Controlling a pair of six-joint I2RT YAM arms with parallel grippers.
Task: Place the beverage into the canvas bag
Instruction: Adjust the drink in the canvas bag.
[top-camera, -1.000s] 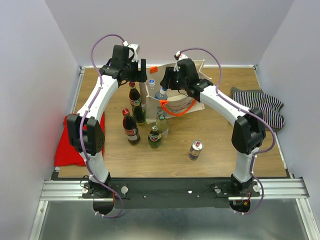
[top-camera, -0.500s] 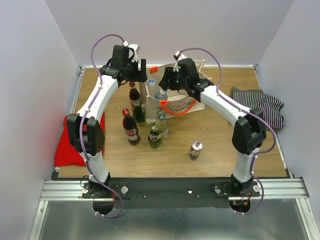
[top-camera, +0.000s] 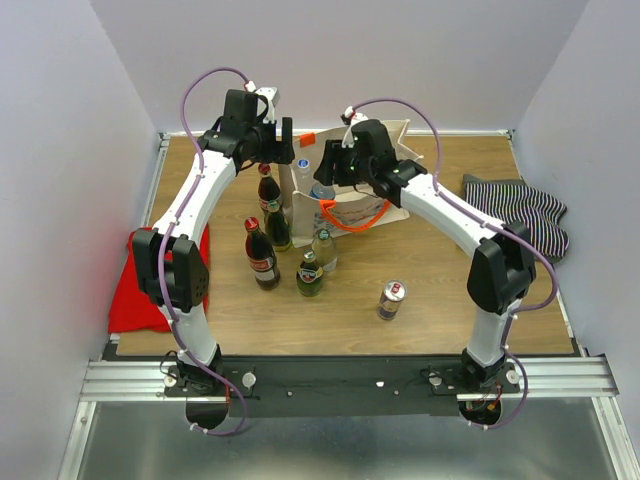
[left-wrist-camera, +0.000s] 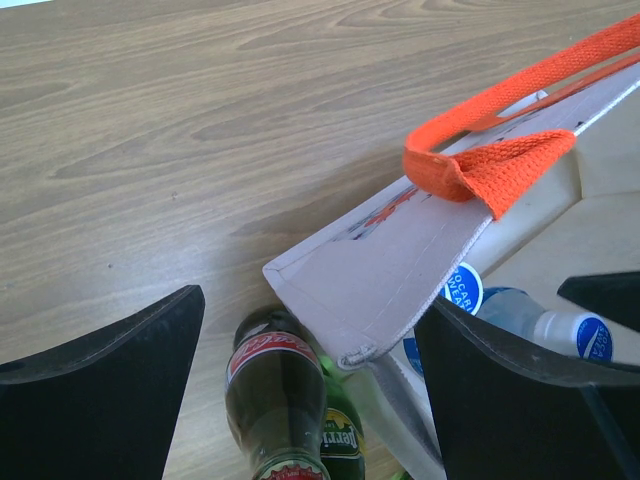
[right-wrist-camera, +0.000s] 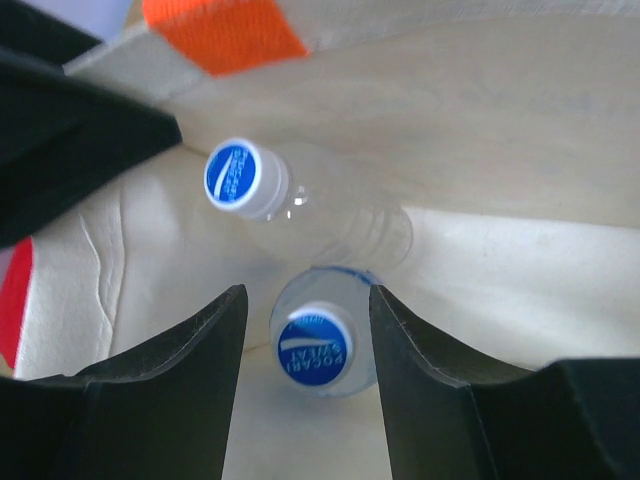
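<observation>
My right end effector (right-wrist-camera: 308, 300) down inside canvas bag (left-wrist-camera: 380, 265), jaws parted either side of blue-capped clear plastic bottle (right-wrist-camera: 315, 345). Cannot tell if pads press it or stand just off. Bottle roughly upright in bag, beside second blue-capped bottle (right-wrist-camera: 300, 205), which lies tilted.

My judgement: thin plastic, smooth, dents under hard squeeze; best hold at shoulder just under cap. Bag soft, walls likely to slump.

My left end effector (left-wrist-camera: 310, 300) wide open, empty, over bag's corner rim.

Brown cola bottle (top-camera: 262, 255) on bench (top-camera: 430, 290): glass, likely heavier, slippery, breakable; take at neck.

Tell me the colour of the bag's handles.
Orange handles, clearest in the left wrist view.
</observation>
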